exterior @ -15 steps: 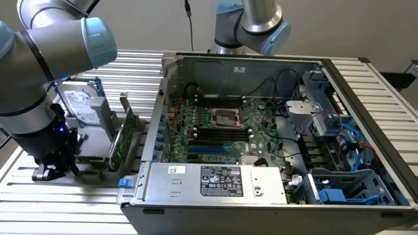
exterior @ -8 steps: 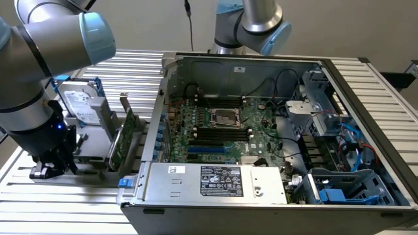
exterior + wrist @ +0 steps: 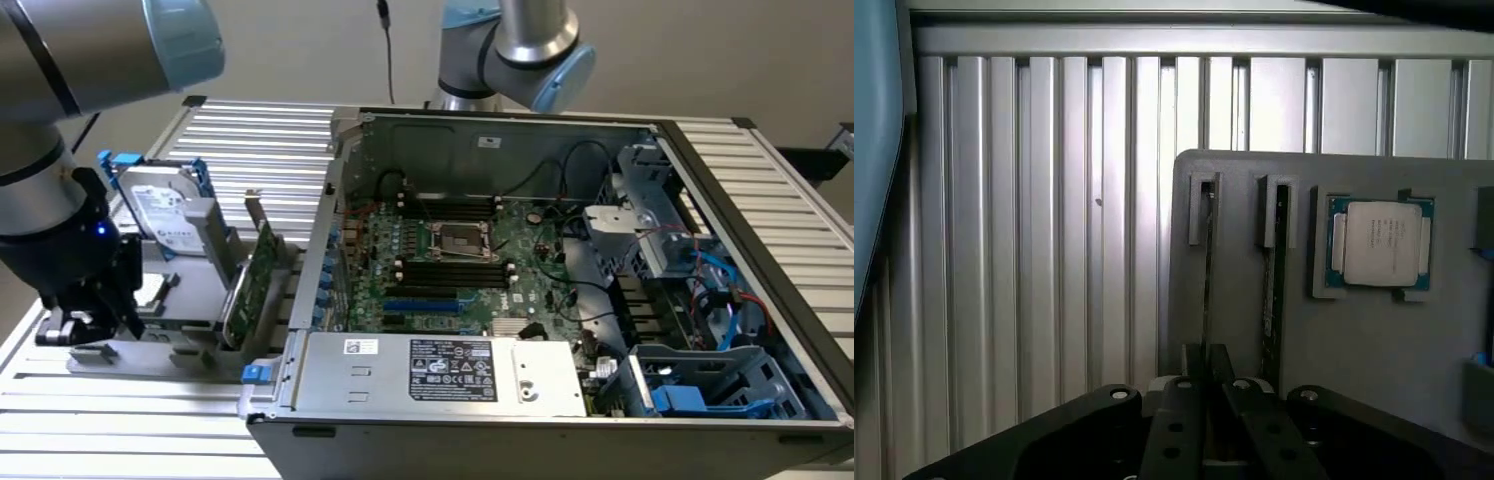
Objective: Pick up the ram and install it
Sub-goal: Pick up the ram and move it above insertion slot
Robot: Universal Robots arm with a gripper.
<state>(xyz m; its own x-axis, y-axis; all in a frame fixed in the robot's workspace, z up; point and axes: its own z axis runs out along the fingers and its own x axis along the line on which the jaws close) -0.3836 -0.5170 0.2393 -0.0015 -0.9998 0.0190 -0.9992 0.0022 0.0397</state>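
In the wrist view two thin sticks stand on edge in the slots of a grey holder [image 3: 1354, 350]. The ram [image 3: 1208, 265] is the stick in line with my gripper [image 3: 1206, 392], and its near end runs in between the two black fingers [image 3: 1179, 430], which are closed against it. A second stick [image 3: 1274, 275] stands in the neighbouring slot. In the exterior view my gripper [image 3: 78, 322] is down at the holder [image 3: 180, 345], at that view's left, beside the open computer case [image 3: 534, 400]. The motherboard [image 3: 461, 255] with its black memory slots [image 3: 454, 272] lies inside the case.
A processor chip [image 3: 1379, 243] sits in a pocket of the holder. A silver hard drive with blue rails [image 3: 167, 210] and a green expansion card [image 3: 254, 280] stand upright on it. The power supply [image 3: 441, 372] and blue-trimmed drive cages [image 3: 701, 385] fill the case's near side. A slatted metal table [image 3: 254, 140] lies underneath.
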